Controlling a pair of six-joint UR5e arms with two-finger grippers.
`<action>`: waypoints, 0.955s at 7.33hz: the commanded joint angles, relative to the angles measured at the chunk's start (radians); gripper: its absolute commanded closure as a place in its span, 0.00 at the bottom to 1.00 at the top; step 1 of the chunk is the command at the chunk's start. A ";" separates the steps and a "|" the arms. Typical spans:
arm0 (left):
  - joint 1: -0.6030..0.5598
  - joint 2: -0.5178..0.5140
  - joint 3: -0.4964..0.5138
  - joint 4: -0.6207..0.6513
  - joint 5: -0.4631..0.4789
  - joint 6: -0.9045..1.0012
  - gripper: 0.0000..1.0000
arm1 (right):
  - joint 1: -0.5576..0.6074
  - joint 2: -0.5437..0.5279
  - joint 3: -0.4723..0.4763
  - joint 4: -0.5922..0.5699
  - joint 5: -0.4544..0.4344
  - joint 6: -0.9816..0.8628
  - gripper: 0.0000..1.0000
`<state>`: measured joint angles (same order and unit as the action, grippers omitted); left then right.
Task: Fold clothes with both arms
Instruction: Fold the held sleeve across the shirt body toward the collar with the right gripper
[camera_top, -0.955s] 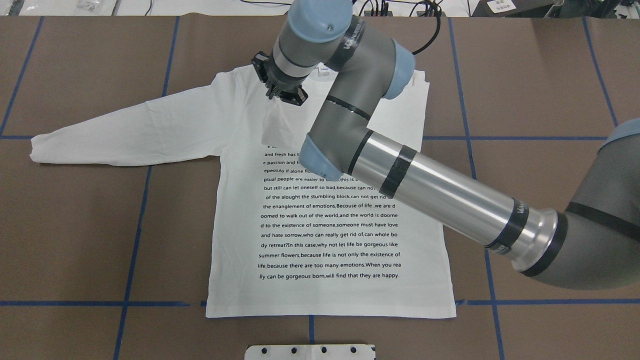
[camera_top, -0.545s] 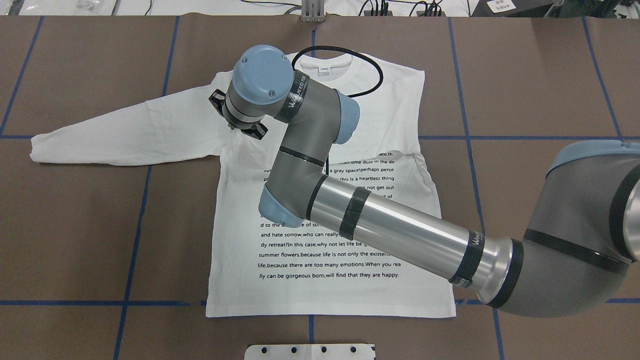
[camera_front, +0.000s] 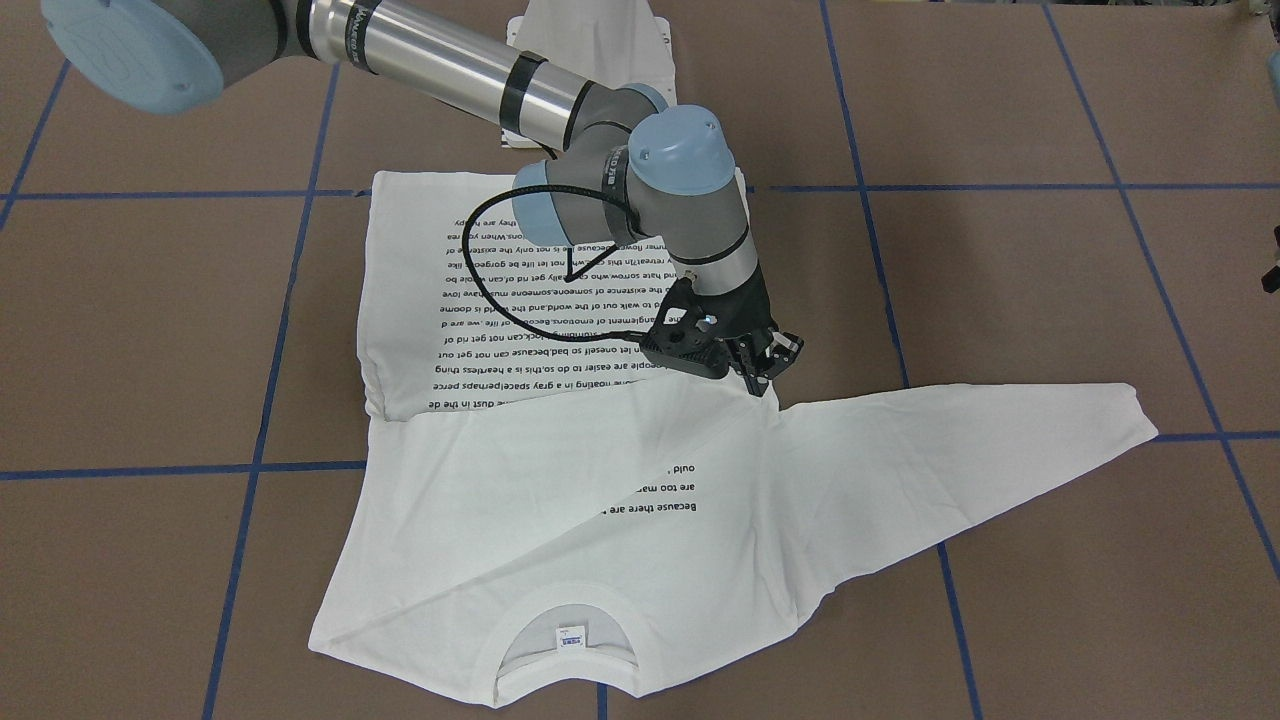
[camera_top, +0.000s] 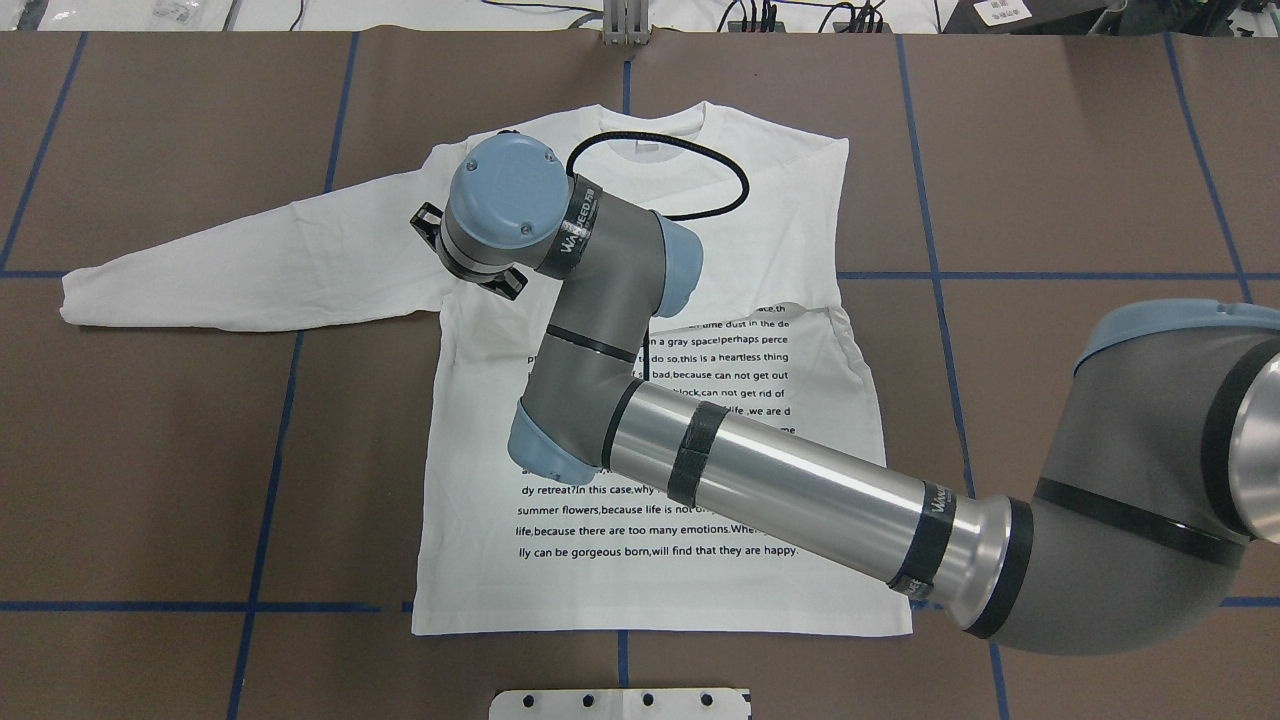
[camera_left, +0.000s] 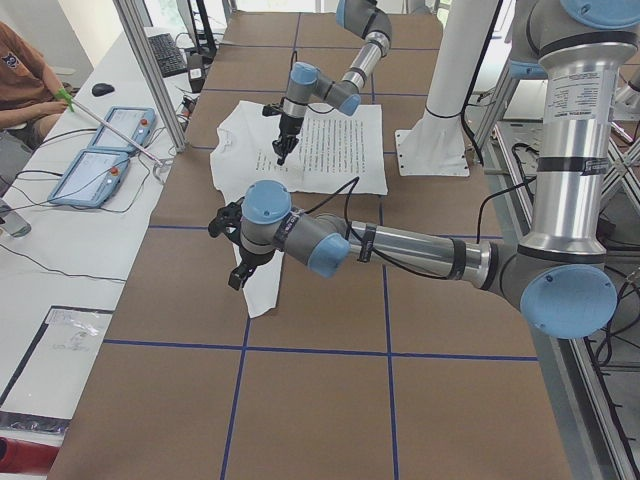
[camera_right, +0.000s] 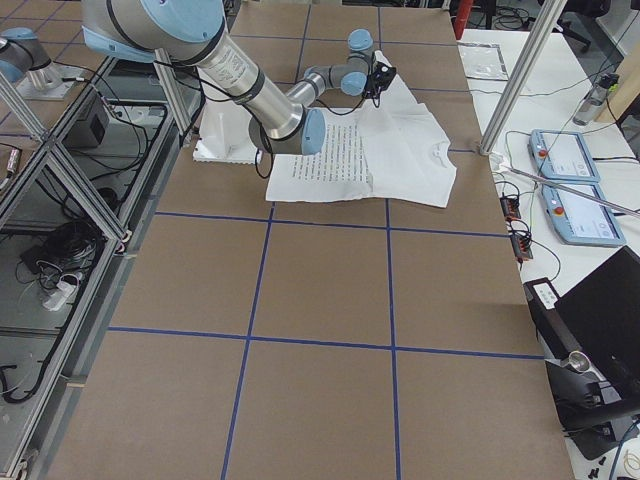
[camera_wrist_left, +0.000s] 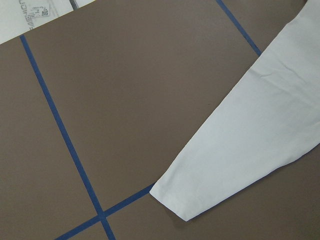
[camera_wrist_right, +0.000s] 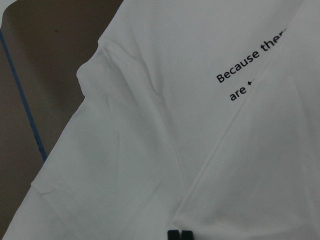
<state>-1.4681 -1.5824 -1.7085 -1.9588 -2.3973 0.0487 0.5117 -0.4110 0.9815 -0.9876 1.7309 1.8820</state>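
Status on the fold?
Right gripper shut on shirt, one sleeve laid across chest. Left gripper above other sleeve's cuff, open. Right arm's cable loops above shirt.

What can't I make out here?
Right gripper: hold on shirt unclear; wrist view crops fingertips, right arm covers it overhead.
Text: middle lines behind that arm overhead.

Right arm (camera_top: 760, 480) reaches across, wrist bent down, gripper (camera_front: 760, 378) low with fingertips (camera_wrist_right: 173, 235) pressed together. Left arm (camera_left: 400, 245) stretches outward (its gripper (camera_left: 222, 256) open).
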 joint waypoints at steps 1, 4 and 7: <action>0.002 -0.007 0.018 0.000 0.001 -0.001 0.00 | -0.001 0.029 -0.039 0.004 -0.020 0.031 0.52; 0.005 -0.007 0.023 -0.017 0.003 -0.059 0.00 | 0.005 0.047 -0.052 0.003 -0.022 0.039 0.27; 0.017 -0.005 0.029 -0.015 0.000 -0.116 0.00 | 0.091 -0.122 0.114 -0.008 0.040 -0.044 0.01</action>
<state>-1.4531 -1.5883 -1.6823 -1.9741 -2.3962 -0.0315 0.5626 -0.4309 0.9944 -0.9919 1.7308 1.8899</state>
